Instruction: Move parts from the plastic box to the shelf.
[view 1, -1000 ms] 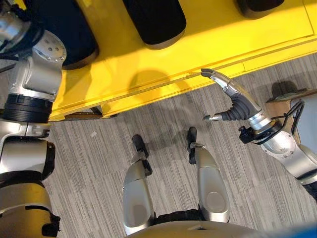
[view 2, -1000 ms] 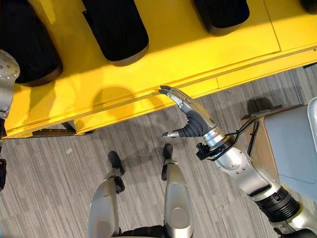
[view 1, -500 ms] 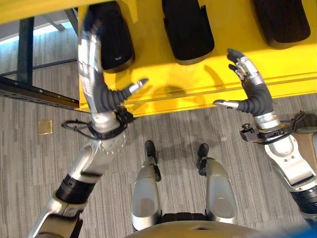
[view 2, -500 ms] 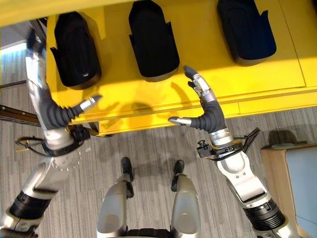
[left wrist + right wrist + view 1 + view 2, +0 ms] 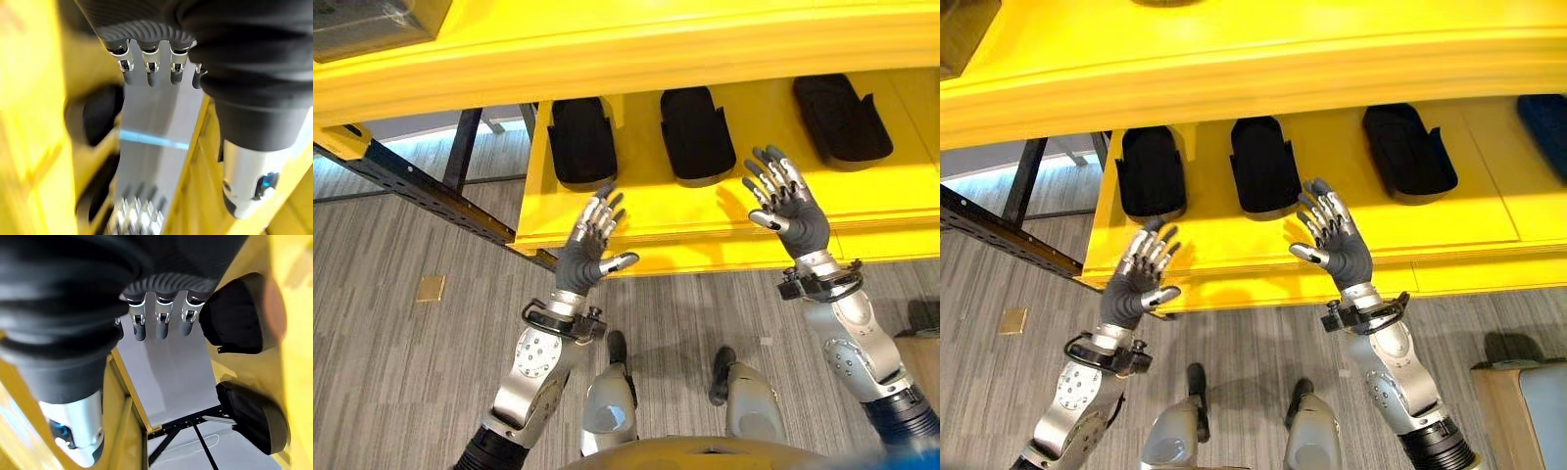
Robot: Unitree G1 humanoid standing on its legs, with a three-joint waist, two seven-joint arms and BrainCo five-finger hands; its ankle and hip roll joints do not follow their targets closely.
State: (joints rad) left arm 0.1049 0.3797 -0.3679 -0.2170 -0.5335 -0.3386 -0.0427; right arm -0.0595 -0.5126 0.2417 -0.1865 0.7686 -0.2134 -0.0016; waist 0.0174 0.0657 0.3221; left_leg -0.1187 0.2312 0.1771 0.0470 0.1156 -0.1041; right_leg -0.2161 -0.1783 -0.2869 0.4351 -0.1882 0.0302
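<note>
Three black moulded parts lie side by side on the yellow shelf (image 5: 724, 211): a left part (image 5: 582, 140), a middle part (image 5: 697, 134) and a right part (image 5: 840, 117). My left hand (image 5: 590, 247) is raised at the shelf's front edge, below the left part, open with spread fingers and holding nothing. Just as open and empty, my right hand (image 5: 790, 208) hovers over the shelf's front between the middle and right parts. The left wrist view shows straight fingers (image 5: 149, 68), and the right wrist view shows straight fingers (image 5: 159, 318) with two black parts (image 5: 239, 318) beyond.
A second yellow shelf board (image 5: 636, 54) runs above the parts. A black metal frame brace (image 5: 411, 186) slants at the left. Something blue (image 5: 1542, 116) lies at the shelf's far right. A grey box on a wooden stand (image 5: 1528, 411) sits at the lower right on the carpet.
The camera has tilted up, so the shelf shows further down. My left hand has pulled back from the left part. Both hands now stand raised, fingers spread.
</note>
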